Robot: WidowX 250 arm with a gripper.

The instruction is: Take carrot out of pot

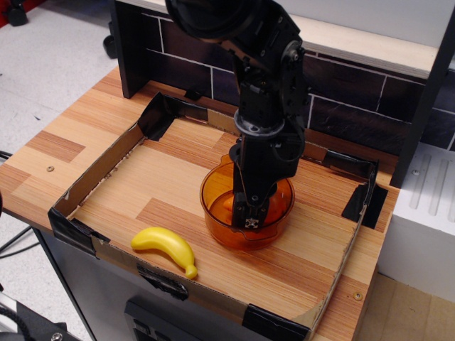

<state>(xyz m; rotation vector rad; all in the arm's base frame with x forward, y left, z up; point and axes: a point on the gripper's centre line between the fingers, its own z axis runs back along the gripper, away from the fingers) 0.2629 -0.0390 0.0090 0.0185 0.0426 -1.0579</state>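
The translucent orange pot [215, 226] stands on the wooden tray floor right of centre. The orange carrot [225, 205] lies inside it; parts of it show on both sides of the gripper, its middle is hidden. My black gripper [250, 215] points straight down and reaches into the pot, its tips low at the carrot's middle. The arm hides the fingers' gap, so I cannot tell whether they are open or closed on the carrot.
A yellow banana [165, 246] lies near the tray's front edge, left of the pot. Low cardboard walls [99, 174] with black tape corners ring the tray. A dark tiled backboard [355, 106] stands behind it.
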